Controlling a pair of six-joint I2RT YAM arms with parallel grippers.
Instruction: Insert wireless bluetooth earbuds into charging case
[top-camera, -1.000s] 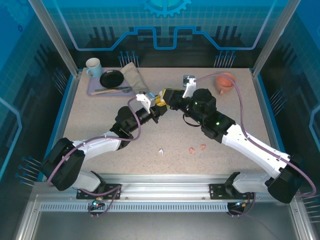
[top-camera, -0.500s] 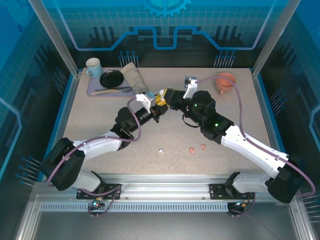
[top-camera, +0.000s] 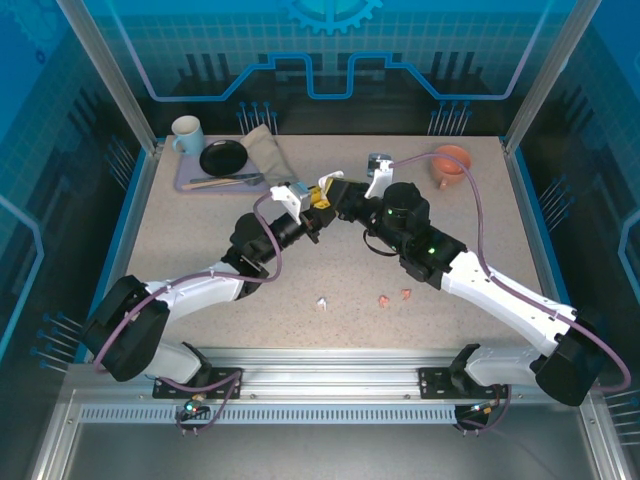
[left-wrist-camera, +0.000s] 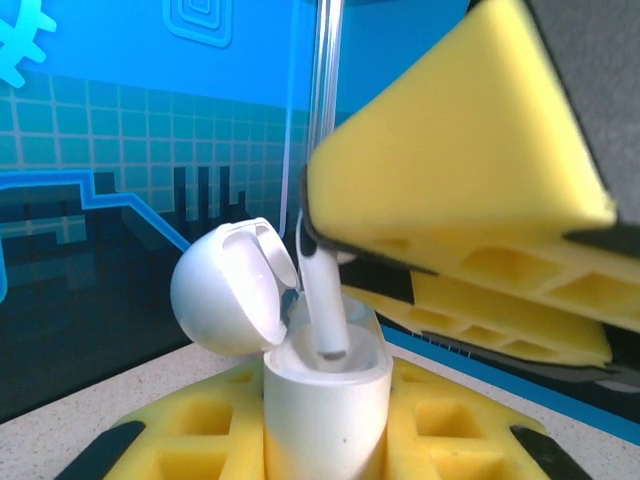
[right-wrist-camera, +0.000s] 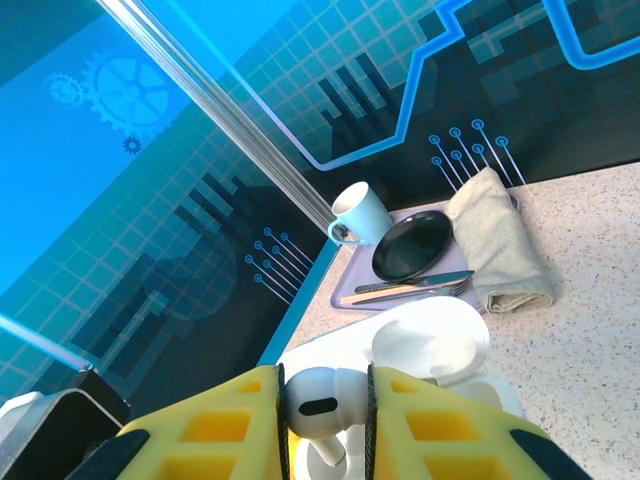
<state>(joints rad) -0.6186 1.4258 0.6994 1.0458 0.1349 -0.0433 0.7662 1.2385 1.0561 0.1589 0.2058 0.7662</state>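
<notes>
earbud (left-wrist-camera: 322, 290) stem in case (left-wrist-camera: 325, 410) | loose earbuds (top-camera: 384, 298) before case | tray (top-camera: 186, 180) behind-left | cup (top-camera: 452, 160) behind-right

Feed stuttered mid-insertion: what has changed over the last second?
The right gripper, shut on a white earbud, has held almost still over the open case held in the left gripper. Nothing was taken or released. The left arm and the three loose earbuds on the table stayed put.

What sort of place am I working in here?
Probably a staged robot test cell: a speckled beige tabletop walled by blue circuit-and-gear printed panels on aluminium posts, with a lavender tray of tableware props.
</notes>
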